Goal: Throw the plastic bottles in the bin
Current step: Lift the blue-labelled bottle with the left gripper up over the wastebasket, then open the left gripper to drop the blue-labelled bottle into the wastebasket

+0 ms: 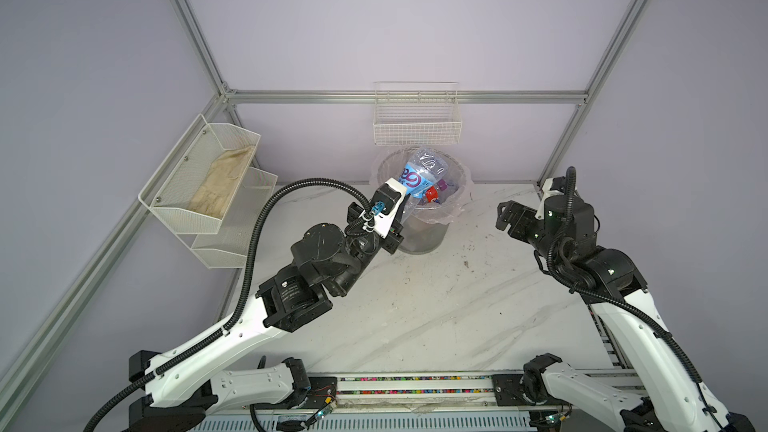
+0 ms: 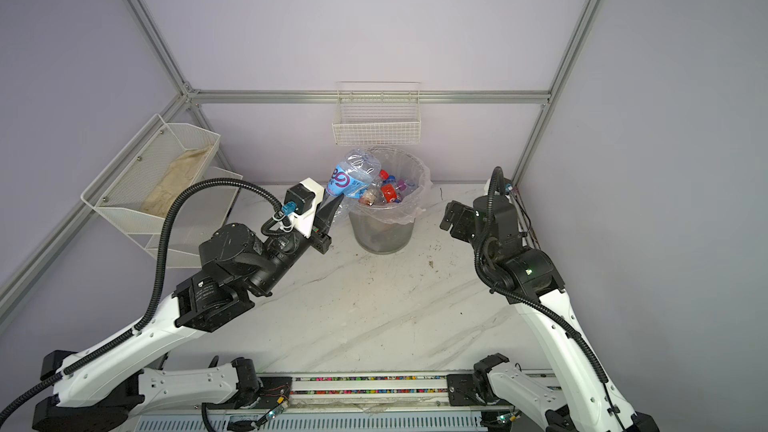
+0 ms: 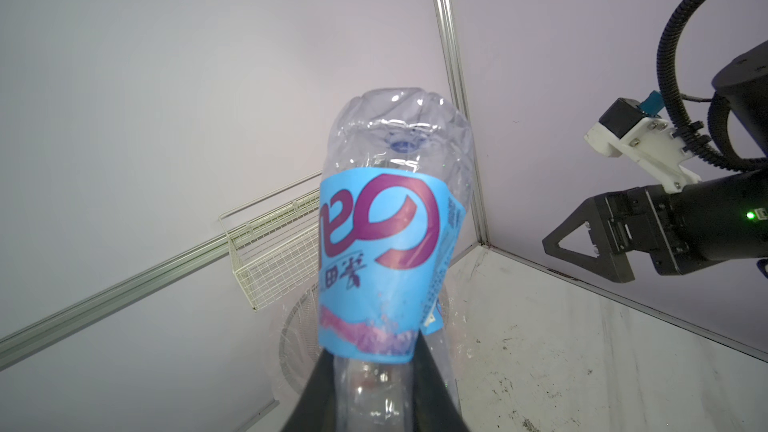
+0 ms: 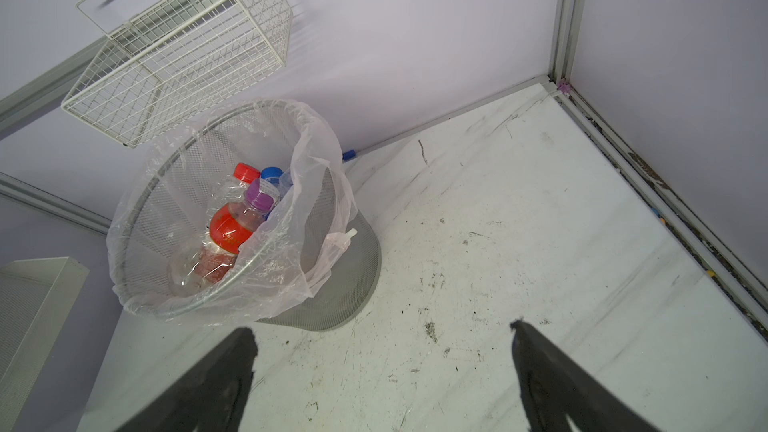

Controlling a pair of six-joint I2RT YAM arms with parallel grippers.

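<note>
Enclosure: lilac walls on an aluminium frame; white marbled counter (image 1: 415, 305), scuffed and speckled with dirt.
Far left, side wall: two-tier white mesh rack (image 1: 199, 176), a beige cloth (image 1: 220, 184) lying in its upper tier.
Left tool (image 3: 372, 351): closed tight on the neck end of one bottle, dark fingers pinching the clear plastic just below the label.
Held bottle (image 2: 351, 178): clear, crumpled, blue label with purple lettering. It is tilted with its base end uppermost and raised over the left side of the bin's rim, leaning towards the mouth. No contact with the bin can be made out.
Centre, back wall: white wire basket (image 1: 417, 122), empty, hanging above the bin.
Bin (image 2: 380, 234): grey mesh, upright on the counter against the back wall, with a clear liner bag (image 4: 316, 184) draped over its rim.
Bin contents: several bottles (image 4: 232, 230) piled inside, one with a red label; red, blue and purple caps show. The count cannot be told.
Behind the bin: a small blue object (image 4: 349, 154) at the counter's back edge, too small to identify.
Right tool (image 4: 382, 330): jaws spread wide, holding nothing, raised over bare counter to the right of the bin and facing it.
Loose bottles on the counter: none in any view.
Progress (judgement): nearly complete. The bulk is already binned and the held bottle looks like the last.
Remaining (judgement): carry it a little further over the mouth, then let go.
</note>
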